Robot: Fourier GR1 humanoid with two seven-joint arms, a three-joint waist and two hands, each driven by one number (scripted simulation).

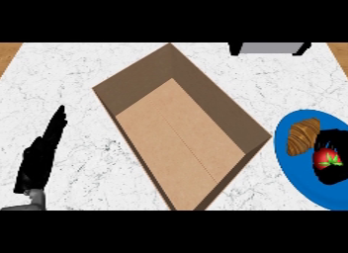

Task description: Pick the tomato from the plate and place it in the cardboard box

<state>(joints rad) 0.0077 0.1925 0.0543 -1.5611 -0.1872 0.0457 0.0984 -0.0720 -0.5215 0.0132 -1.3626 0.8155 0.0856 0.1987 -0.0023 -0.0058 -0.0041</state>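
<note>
Right hand [345,148] curls round the tomato [327,158] on the plate [297,173] (croissant [302,136] alongside), looks like the grasp step, next a lift toward the cardboard box [177,133]

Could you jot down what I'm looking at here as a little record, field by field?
counter: white marbled top
cardboard box: open-topped, lying aslant mid-counter
plate: blue, right of the box, holds a croissant and the tomato
tomato: red, on the plate beside the croissant
right hand: over the plate, curled round the tomato
left hand: open, resting at the left, apart from the box
</note>
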